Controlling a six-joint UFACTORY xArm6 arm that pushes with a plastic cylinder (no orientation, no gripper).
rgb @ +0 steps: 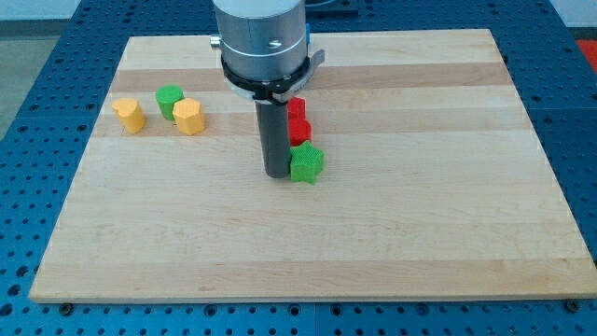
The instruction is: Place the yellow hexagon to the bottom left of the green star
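Two yellow blocks (129, 115) (188, 116), two green ones (169, 100) including the green star (306, 163), and two red blocks (296, 108) (299, 130) are counted; my tip (277, 174), nothing grasped, is moving just left of the star.

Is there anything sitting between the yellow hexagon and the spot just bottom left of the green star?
Only my tip. It is right against the green star, on the star's left, beside the target spot. The board between the yellow hexagon and that spot holds no blocks. The green block touching the hexagon is behind it.

path: my tip (277, 175) touching green star (306, 163); red blocks (298, 119) behind | bare board (280, 252) toward view's bottom
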